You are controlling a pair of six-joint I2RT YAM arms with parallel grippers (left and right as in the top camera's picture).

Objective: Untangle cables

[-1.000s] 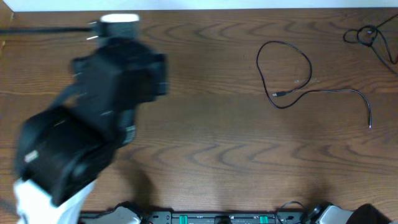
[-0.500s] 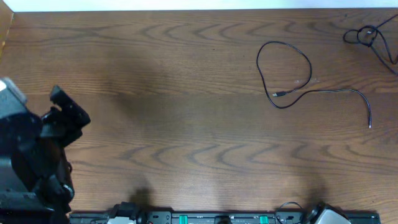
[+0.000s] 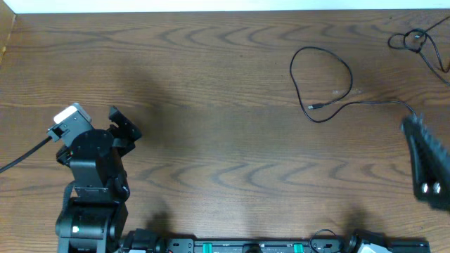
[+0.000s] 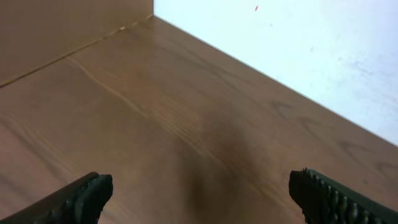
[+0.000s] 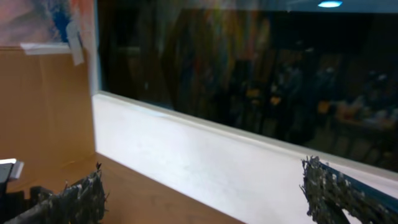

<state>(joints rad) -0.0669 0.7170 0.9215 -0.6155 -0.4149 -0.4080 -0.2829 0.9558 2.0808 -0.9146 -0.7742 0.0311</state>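
Note:
A thin black cable [image 3: 330, 59] lies in an open loop on the right half of the wooden table, with a small plug end [image 3: 313, 107]. Its tail runs right and passes under my right arm [image 3: 426, 163], which is blurred at the right edge. A second black cable bundle [image 3: 411, 39] sits at the far right corner. My left gripper [image 3: 125, 131] is at the lower left, far from both cables. It is open [image 4: 199, 199] over bare wood. My right gripper [image 5: 205, 196] is open too, with nothing between its fingers, and faces a white wall.
A low white wall [image 3: 211, 5] runs along the table's far edge, with a brown side board [image 4: 56, 31] at the left corner. The arm bases' rail [image 3: 239, 246] lines the near edge. A thick black wire [image 3: 21, 161] trails from the left arm.
My left arm has pulled back from the far left corner to the lower left. My right arm has come into view at the right edge and covers the cable's tail end.

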